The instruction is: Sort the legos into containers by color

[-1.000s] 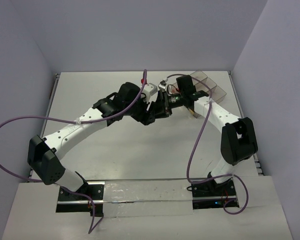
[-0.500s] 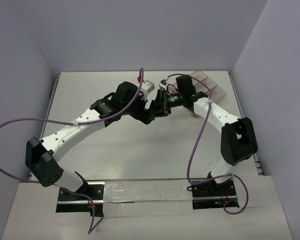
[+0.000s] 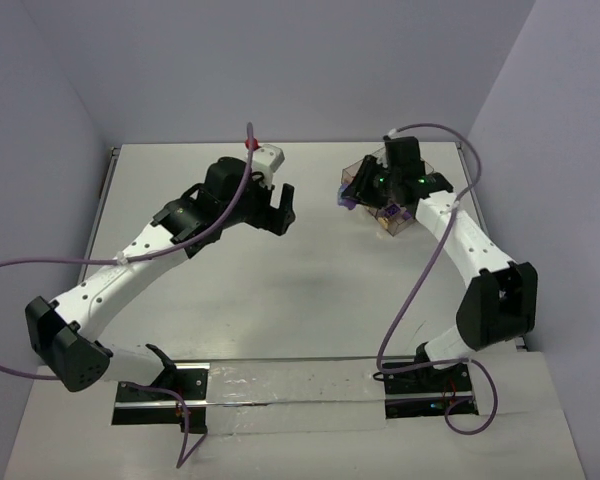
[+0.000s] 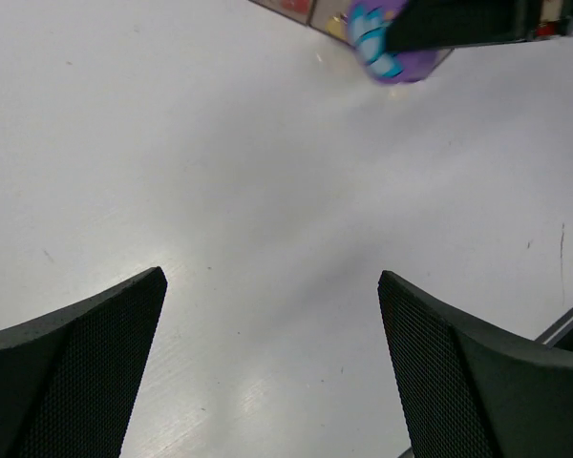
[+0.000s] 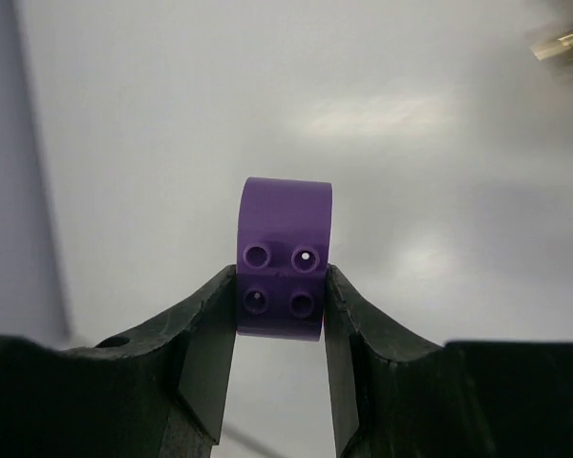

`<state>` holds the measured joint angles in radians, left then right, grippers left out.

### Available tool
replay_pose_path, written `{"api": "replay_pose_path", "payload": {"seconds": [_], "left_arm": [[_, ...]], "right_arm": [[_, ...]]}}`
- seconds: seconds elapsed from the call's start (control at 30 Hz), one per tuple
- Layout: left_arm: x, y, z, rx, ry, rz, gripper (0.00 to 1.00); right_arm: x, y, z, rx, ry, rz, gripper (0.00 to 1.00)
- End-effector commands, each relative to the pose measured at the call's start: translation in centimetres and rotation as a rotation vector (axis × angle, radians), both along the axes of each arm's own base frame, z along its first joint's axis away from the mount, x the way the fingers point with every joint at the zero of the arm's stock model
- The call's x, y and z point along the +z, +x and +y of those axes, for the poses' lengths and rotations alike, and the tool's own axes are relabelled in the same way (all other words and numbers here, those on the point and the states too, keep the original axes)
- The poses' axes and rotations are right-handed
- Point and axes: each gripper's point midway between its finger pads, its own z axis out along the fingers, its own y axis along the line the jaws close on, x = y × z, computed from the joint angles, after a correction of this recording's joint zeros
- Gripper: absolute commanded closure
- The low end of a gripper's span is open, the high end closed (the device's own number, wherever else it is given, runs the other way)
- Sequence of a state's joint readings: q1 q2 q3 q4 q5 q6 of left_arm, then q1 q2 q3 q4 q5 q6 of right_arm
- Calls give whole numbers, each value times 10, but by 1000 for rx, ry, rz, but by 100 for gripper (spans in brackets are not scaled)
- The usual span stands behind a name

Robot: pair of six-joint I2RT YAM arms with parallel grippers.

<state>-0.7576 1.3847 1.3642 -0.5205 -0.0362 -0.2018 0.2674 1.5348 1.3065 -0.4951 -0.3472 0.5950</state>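
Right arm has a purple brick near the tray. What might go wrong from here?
1. The right pincer grips the brick only by its lower half; the rest sticks out past the fingertips, so it may pivot or slip in transit.
2. The wrist view shows only bare table behind the brick, and the arm hides much of the tray from above. A release now would likely miss, and the right compartment is hard to confirm.

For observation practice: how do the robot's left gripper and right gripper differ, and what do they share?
The left gripper is wide open; the right gripper is closed. The left gripper holds nothing above the table; the right gripper pinches a purple lego. Both are dark and two-fingered.
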Motion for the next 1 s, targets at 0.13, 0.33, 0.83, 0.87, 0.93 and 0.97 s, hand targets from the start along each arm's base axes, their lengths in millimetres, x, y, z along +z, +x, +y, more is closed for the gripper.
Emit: {"api": "replay_pose_path", "payload": {"seconds": [0.13,0.33,0.83,0.87,0.93,0.97], "left_arm": [[23,7,23,120,-86,-30,1],[12,8,23,150,-94,5,1],[7,2,30,169,-85,24,1],[8,2,30,170,-86,24,1],[8,1,30,169,-89,25,1],[8,1,31,170,-89,25,1]], "right_arm": [[14,23,-183,-646,-538,-150,100],[-4,36,-232,-767,-633,-109,100],[-44,92,-273,-805,-576,-25,89],[-47,95,-275,-804,-574,-18,87],[-48,102,-276,-798,-563,-19,83],[-50,104,-276,-792,-564,-15,81]]}}
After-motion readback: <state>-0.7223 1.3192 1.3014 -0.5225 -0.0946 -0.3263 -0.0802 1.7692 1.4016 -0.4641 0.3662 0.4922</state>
